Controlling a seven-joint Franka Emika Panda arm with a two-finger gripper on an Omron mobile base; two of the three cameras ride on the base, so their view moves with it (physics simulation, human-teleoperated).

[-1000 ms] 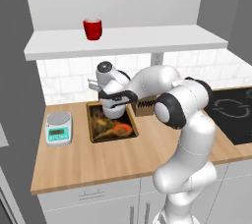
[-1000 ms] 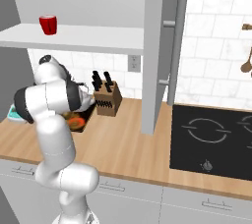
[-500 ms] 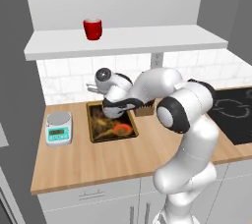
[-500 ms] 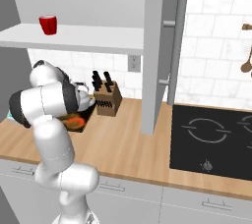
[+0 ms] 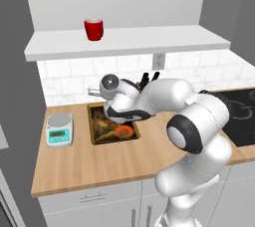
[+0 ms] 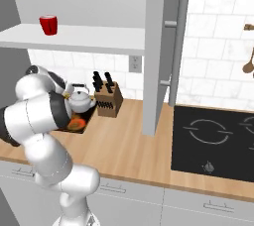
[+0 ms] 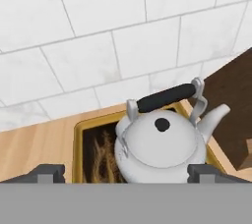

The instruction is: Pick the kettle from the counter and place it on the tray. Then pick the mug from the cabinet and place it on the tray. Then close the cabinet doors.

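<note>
- Hand view is showing the kettle [image 7: 160,147] sitting upright on the tray [image 7: 81,139], its black handle arching over the knobbed lid and its spout pointing toward the brown knife block [image 7: 236,110].
- Claw [image 7: 125,173] is hanging back from the kettle with its two dark fingertips [image 7: 47,173] standing wide apart; they are gripping nothing.
- Right base view is showing the kettle [image 6: 81,100] resting at the back end of the tray [image 6: 79,123], near the tiled wall, with the orange picture lying bare in front of it.
- Left base view is showing the tray [image 5: 107,130] lying on the tabletop [image 5: 99,161], between the scale [image 5: 59,129] and the arm, whose white wrist is reaching over the tray's back half.
- Mug [image 5: 93,29] is standing upright on the cabinet [image 5: 129,42] shelf, well above and apart from the tray; in the right base view the mug [image 6: 48,24] is sitting at the shelf's left end.
- Cabinet door [image 6: 158,51] is standing open, edge-on, with its bar handle facing the stovetop [image 6: 213,136].
- Knife block [image 6: 108,98] is standing on the tabletop just beside the tray.
</note>
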